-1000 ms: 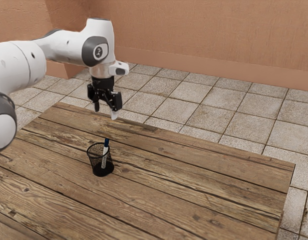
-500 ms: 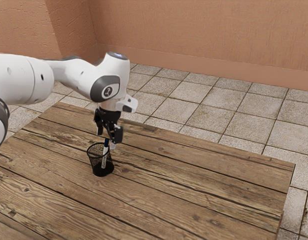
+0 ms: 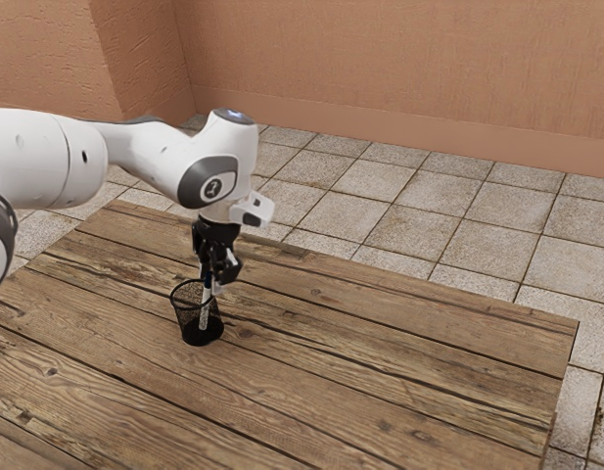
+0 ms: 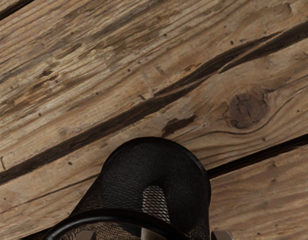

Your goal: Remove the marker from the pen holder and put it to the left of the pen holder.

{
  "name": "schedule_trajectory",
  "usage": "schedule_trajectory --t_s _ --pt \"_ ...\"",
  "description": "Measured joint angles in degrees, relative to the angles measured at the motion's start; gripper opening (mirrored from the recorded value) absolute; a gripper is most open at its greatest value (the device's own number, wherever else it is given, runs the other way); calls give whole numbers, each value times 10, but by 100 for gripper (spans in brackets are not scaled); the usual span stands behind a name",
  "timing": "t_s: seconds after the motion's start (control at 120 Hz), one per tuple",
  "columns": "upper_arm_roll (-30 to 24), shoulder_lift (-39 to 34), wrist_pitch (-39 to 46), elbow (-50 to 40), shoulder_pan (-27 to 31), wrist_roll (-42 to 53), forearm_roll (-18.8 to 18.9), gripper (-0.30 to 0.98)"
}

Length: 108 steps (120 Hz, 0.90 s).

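My gripper (image 3: pixel 213 278) is low over the black mesh pen holder (image 3: pixel 196 319), around the marker's upper end. Its fingers look partly closed but stand apart, so it is open. The marker (image 3: pixel 204 315), white with a blue upper end, stands slightly tilted inside the holder, its top partly hidden by the fingers. In the wrist view the holder (image 4: pixel 156 165) lies at the lower middle, and the marker's pale body (image 4: pixel 152 235) shows at the bottom edge. Fingertips of the gripper (image 4: pixel 154 235) flank the marker, with gaps on both sides.
The holder stands on a weathered plank table (image 3: pixel 380 362) with dark gaps between its boards. The table's far edge runs behind the hand, its other edge lies at the exterior view's right, and floor tiles (image 3: pixel 429 220) and a wall are beyond.
Over the last second my hand has come down to the marker's top. Since the middle picture it has shifted slightly and its fingers have drawn closer together. Holder and marker have not visibly moved.
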Motion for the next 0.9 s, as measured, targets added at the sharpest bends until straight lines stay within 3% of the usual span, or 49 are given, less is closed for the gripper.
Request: schedule_trajectory --t_s 0.575,0.8,0.9 --pt "2 -18 14 -20 0 -1 6 -5" --pt "3 -187 18 -84 -3 -9 27 -8" --pt "4 -257 -20 -90 2 -16 41 -9"
